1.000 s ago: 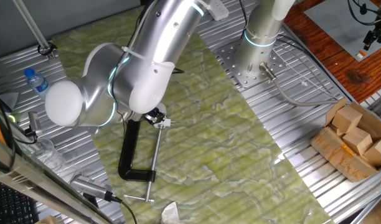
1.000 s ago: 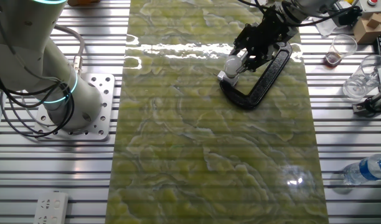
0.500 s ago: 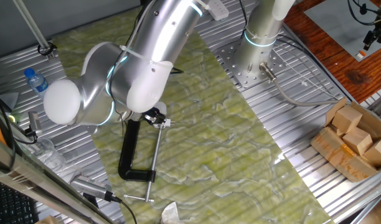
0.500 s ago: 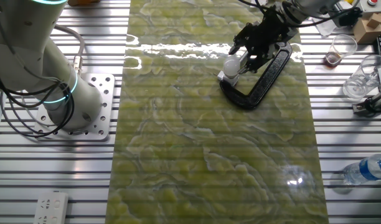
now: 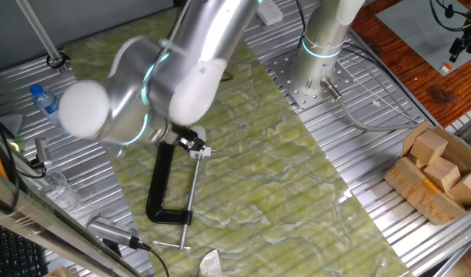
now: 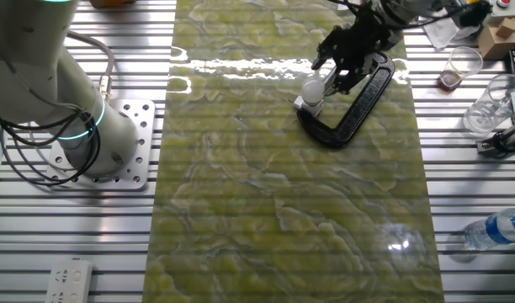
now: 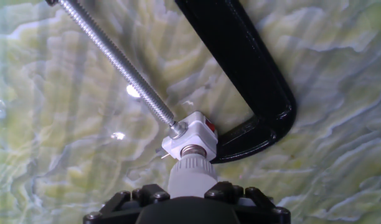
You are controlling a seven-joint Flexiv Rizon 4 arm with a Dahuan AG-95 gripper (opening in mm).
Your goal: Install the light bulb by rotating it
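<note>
A: Bulb [image 6: 313, 87] position?

B: Upright in a small white socket block [image 7: 189, 135] held in the black clamp [image 6: 352, 106] on the green mat [image 6: 283, 202]. The hand view shows the clamp's threaded screw [image 7: 119, 63] pressing the block; the other fixed view does not.

A: Gripper [image 6: 348, 57]?

B: Just beside the bulb, tilted towards it. One fixed view shows the blurred arm [image 5: 155, 85] and the fingers by the bulb. Fingers show at the bottom edge of the hand view; grip cannot be confirmed.
</note>
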